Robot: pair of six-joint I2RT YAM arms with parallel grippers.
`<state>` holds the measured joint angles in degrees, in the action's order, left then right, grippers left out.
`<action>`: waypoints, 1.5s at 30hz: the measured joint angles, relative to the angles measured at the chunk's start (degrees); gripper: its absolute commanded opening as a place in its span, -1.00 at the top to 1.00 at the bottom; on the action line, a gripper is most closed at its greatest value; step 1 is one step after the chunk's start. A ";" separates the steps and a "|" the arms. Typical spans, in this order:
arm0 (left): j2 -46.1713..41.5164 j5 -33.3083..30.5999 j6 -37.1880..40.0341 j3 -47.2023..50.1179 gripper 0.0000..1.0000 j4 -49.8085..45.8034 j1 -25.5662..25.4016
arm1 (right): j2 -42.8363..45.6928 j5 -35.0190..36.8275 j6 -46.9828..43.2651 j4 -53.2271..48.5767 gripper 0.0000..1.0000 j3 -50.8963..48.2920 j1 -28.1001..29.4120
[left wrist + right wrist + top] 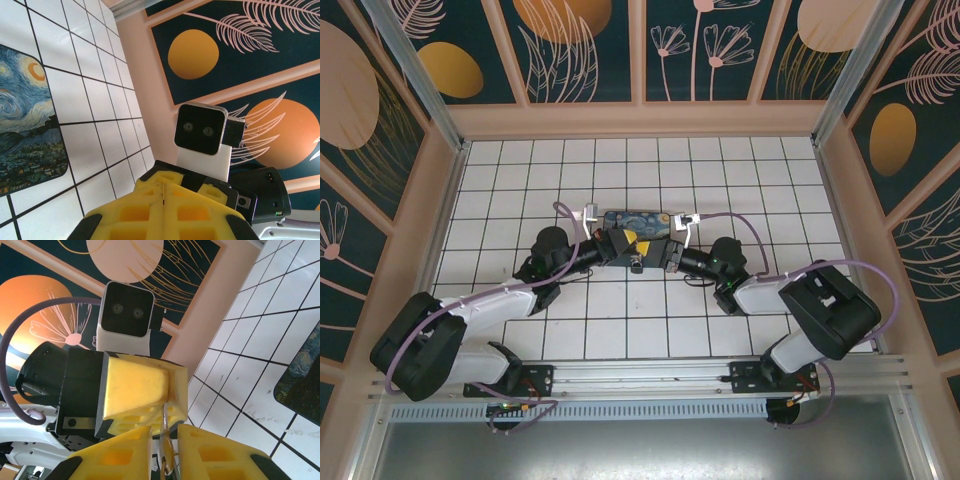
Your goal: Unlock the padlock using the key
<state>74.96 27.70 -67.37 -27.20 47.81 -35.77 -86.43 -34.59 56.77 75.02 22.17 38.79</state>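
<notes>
Both grippers meet above the painted mat. Left gripper is clenched on the key, offering it endwise so the right gripper can straddle it. Those jaws are not biting it. A dark lump there may be the padlock.

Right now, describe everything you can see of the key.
The key is a slim metal strip, silvery above and brassy below, with a small hole near its lower end. In the right wrist view it stands nearly upright in the gap of the right gripper, space on both sides, while its upper end is pinched in the shut left gripper.
</notes>
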 measured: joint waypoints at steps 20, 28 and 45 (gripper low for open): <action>-1.11 -2.91 -1.11 2.08 1.00 2.86 0.00 | -3.41 0.02 3.28 5.09 0.79 0.09 1.22; -1.31 -3.21 -1.31 2.64 0.94 3.65 0.00 | -4.13 0.28 4.02 5.84 1.00 0.09 1.36; -8.83 -11.30 11.37 0.63 -0.25 -20.17 0.83 | 5.14 2.23 -0.63 -11.41 1.00 -1.68 -0.96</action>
<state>66.13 16.40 -56.01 -26.57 27.64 -34.94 -81.30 -32.36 56.14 63.61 20.49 37.82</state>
